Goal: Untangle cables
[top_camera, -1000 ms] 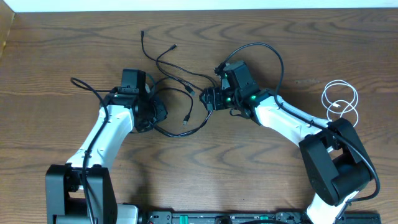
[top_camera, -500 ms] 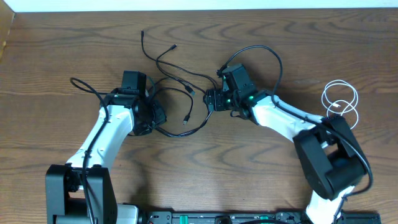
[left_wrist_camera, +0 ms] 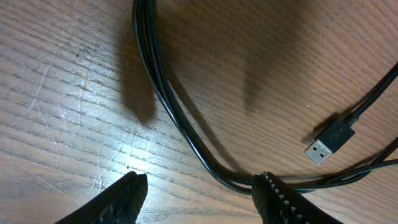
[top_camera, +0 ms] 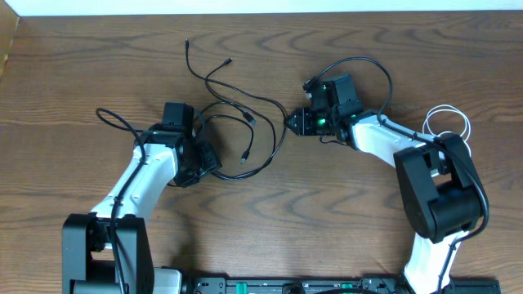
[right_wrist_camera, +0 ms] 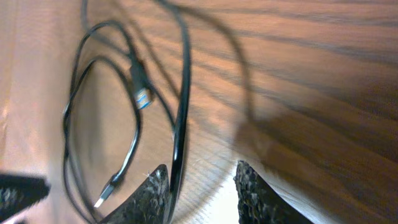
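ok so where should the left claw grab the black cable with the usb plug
Probably on the cord just behind the usb plug, where a single strand lies flat and apart from the doubled strands. Bring the left claw straight down from above, fingers across the cord.

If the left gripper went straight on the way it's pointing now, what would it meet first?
Most likely the black cables: a doubled strand curves across just ahead of the left gripper, whose jaws are open. Depth is unclear, so it may touch the table first.
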You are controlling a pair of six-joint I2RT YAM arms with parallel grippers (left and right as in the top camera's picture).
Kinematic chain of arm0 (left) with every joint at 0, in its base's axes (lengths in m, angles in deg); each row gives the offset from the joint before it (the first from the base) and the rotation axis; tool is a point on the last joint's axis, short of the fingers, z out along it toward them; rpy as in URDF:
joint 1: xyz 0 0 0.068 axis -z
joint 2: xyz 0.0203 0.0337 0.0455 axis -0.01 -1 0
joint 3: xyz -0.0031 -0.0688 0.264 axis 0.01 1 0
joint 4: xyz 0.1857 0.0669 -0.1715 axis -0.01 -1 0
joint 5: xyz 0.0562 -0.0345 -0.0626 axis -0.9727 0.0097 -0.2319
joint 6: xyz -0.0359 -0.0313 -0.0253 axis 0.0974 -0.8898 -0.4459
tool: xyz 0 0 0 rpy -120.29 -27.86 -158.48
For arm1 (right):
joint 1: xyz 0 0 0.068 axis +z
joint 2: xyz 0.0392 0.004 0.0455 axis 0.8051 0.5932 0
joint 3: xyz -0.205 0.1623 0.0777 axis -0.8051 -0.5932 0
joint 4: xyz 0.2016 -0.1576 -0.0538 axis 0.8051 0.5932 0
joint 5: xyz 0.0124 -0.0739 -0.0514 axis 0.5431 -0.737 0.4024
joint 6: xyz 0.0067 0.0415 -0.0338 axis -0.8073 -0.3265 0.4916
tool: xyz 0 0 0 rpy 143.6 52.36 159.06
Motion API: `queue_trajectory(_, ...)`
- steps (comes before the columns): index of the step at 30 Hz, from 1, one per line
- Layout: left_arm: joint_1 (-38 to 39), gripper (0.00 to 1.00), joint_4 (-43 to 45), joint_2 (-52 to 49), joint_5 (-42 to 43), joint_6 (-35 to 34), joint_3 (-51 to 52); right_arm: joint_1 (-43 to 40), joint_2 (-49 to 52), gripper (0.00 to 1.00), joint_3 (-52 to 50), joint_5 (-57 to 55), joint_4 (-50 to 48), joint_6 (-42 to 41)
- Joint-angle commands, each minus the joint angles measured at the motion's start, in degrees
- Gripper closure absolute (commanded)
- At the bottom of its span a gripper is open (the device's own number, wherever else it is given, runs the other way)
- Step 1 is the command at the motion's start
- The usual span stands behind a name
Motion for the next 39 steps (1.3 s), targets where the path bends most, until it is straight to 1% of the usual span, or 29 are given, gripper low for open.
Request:
queue_trajectory(1,-0.1,0.41,0.1,0.1,-0.6,0.5,0.3,0.3,4.2,0.67,0.0,13.4,-3.2,6.3)
queue_trajectory(6,-0.1,0.41,0.0,0.1,-0.6,0.5,0.3,0.3,8.0,0.65,0.0,24.2,-11.6,6.4)
queue_trajectory(11,-0.1,0.41,0.0,0.1,-0.3,0.5,0.3,0.3,8.3,0.69,0.0,24.0,-12.7,6.3)
queue_trajectory(12,-0.1,0.41,0.0,0.1,-0.3,0.5,0.3,0.3,8.3,0.68,0.0,24.2,-12.6,6.2)
queue_trajectory(13,-0.1,0.4,0.0,0.1,-0.1,0.5,0.3,0.3,8.3,0.81,0.0,24.4,-12.4,6.0)
queue_trajectory(14,-0.1,0.4,0.0,0.1,0.4,0.5,0.3,0.3,8.3,0.98,0.0,25.4,-12.6,5.6)
queue_trajectory(15,-0.1,0.41,-0.1,0.1,0.8,0.5,0.3,0.3,8.3,0.99,0.0,27.0,-13.4,5.6)
queue_trajectory(17,-0.1,0.41,-0.2,0.1,1.2,0.4,0.3,0.3,8.3,0.99,0.0,32.1,-16.4,5.1)
queue_trajectory(19,-0.1,0.4,-0.1,0.1,1.1,0.3,0.3,0.3,8.3,0.99,0.0,37.5,-23.2,1.7)
queue_trajectory(22,-0.2,0.39,0.1,0.1,0.0,0.3,0.3,0.5,7.9,0.99,0.1,39.5,-34.6,-8.5)
queue_trajectory(23,-0.2,0.39,0.2,0.1,-0.5,0.3,0.3,0.6,7.8,0.99,0.1,39.7,-38.4,-10.7)
queue_trajectory(27,-0.2,0.39,1.0,0.0,-1.3,0.2,0.3,1.2,7.5,0.99,0.1,39.7,-57.8,-24.1)
queue_trajectory(30,-0.2,0.39,1.3,-0.1,-1.6,0.3,0.3,1.5,7.5,0.99,0.1,38.7,-67.5,-31.4)
queue_trajectory(32,-0.1,0.39,1.3,-0.1,-2.9,0.3,0.3,1.8,7.5,0.99,0.1,38.1,-70.2,-33.3)
queue_trajectory(39,-0.1,0.39,2.3,-0.2,-5.2,0.3,1.3,2.0,7.5,0.99,0.1,37.2,-67.3,-32.8)
